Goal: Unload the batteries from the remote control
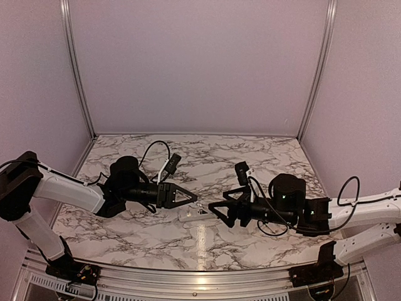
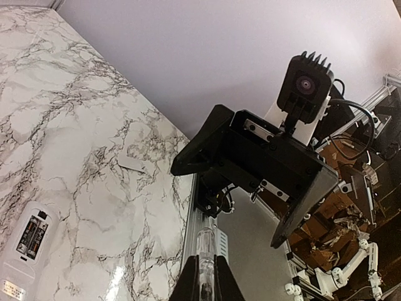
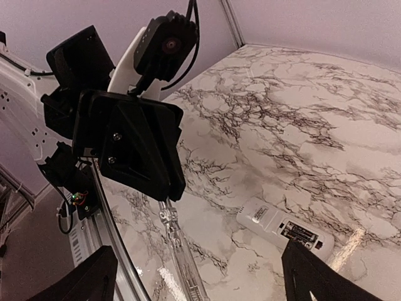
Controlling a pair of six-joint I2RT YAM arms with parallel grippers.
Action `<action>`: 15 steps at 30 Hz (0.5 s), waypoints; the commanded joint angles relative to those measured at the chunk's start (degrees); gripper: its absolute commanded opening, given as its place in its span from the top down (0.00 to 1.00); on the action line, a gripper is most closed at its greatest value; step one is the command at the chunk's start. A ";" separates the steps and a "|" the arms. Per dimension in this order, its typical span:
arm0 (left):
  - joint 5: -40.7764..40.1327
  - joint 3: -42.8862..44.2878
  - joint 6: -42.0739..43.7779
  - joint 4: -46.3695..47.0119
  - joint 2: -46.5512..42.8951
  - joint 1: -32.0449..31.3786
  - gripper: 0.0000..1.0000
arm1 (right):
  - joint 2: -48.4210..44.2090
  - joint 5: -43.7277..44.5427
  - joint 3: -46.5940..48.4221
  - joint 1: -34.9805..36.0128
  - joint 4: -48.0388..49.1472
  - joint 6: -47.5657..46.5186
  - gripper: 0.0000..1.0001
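While the remote control [image 1: 194, 216] lay lengthwise between them, the left hand [image 1: 193, 198] clamped a clear stick [image 2: 205, 248] and the right hand [image 1: 214, 210] gaped.

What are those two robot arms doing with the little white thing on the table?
They are trying to get the batteries out of a remote control. The remote lies on the marble table between the arms. Its compartment is open and both batteries still sit inside. The left end effector is shut on a thin clear stick, close to the remote. The right end effector is open and holds nothing, close by on the other side.
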 commanded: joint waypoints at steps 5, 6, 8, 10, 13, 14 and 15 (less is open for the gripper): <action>-2.84 -4.45 -4.85 9.41 -4.48 1.44 1.00 | -1.15 -4.70 -5.43 -2.03 20.39 10.53 0.13; -2.92 -5.03 -5.75 10.75 -4.67 1.57 1.00 | -0.57 -5.47 -5.93 -2.21 22.40 11.26 0.13; -2.98 -5.98 -7.17 12.97 -5.13 1.84 1.00 | 0.88 -6.97 -6.71 -2.49 26.32 12.82 0.13; -3.14 -6.80 -8.09 14.63 -5.63 2.04 1.00 | 2.48 -8.41 -6.95 -2.74 29.53 13.94 0.14; -3.22 -8.08 -9.48 17.29 -6.54 2.23 1.00 | 4.91 -10.15 -6.23 -2.90 32.14 14.80 0.15; -3.14 -8.42 -10.01 18.31 -6.86 2.30 1.00 | 5.63 -10.55 -6.07 -2.93 33.03 15.17 0.15; -3.16 -8.80 -10.43 19.21 -7.15 2.33 1.00 | 6.54 -11.06 -5.77 -2.90 34.13 15.39 0.15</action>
